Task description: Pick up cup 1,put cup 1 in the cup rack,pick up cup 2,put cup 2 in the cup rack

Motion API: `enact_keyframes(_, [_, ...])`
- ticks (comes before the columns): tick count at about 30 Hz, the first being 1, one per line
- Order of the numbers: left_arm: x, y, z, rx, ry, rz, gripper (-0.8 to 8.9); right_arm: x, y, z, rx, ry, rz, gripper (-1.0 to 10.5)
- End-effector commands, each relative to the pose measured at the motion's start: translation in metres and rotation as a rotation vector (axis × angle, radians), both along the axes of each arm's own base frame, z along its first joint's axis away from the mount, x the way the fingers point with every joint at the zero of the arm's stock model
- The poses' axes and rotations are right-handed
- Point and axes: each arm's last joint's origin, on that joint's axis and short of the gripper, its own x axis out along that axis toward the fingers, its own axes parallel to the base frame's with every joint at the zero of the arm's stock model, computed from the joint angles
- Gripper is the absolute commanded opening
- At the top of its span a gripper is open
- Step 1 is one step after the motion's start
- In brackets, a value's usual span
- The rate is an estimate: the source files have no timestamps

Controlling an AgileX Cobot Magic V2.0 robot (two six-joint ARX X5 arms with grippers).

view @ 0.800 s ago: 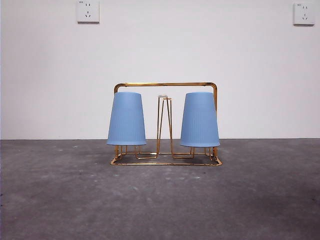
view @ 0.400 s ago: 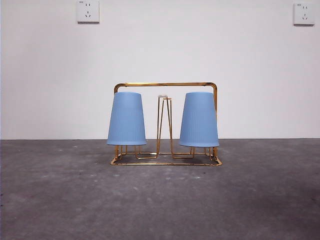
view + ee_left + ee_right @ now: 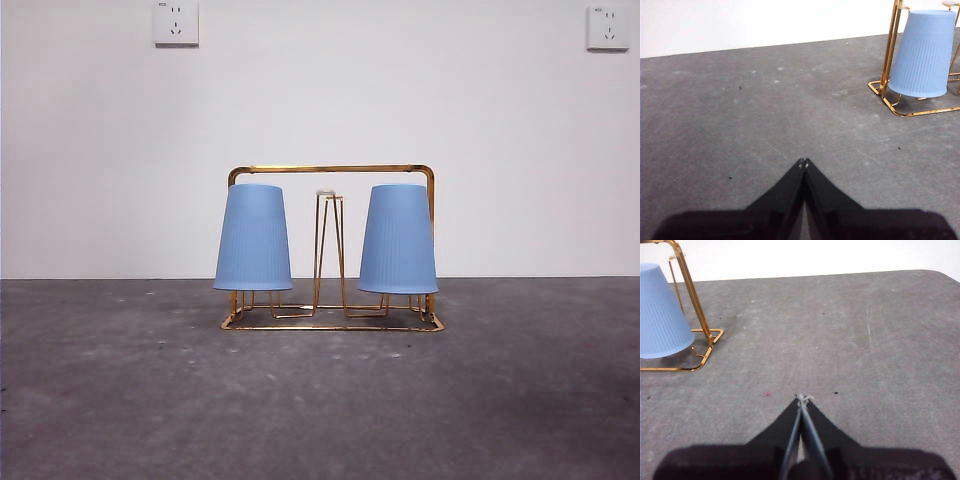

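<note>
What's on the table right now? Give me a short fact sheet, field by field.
rack: gold wire cup rack, standing on the grey table
cups: two blue ribbed plastic cups, one on the left and one on the right, upside down on the outer prongs
middle prong: bare
left hand: shut, holding nothing, away from rack
right hand: shut, holding nothing, away from rack

Plain white wall (image 3: 320, 100), two white power sockets (image 3: 176, 22) high up, grey mottled bench (image 3: 320, 400), even light
</note>
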Motion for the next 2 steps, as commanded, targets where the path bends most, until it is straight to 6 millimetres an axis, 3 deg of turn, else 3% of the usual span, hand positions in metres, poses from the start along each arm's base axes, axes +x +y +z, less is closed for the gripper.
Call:
enact_keyframes(1, [0.0005,0.0002,-0.0026,-0.010,0.004,0.004,-0.03,0.0004,-0.0001,-0.0015,0.010,0.000,-0.003,0.0])
enact_keyframes(2, [0.0006,0.0002,-0.0025,-0.010,0.003,0.004,-0.03,0.0004,-0.0001,-0.0015,0.010,0.000,-0.003,0.0])
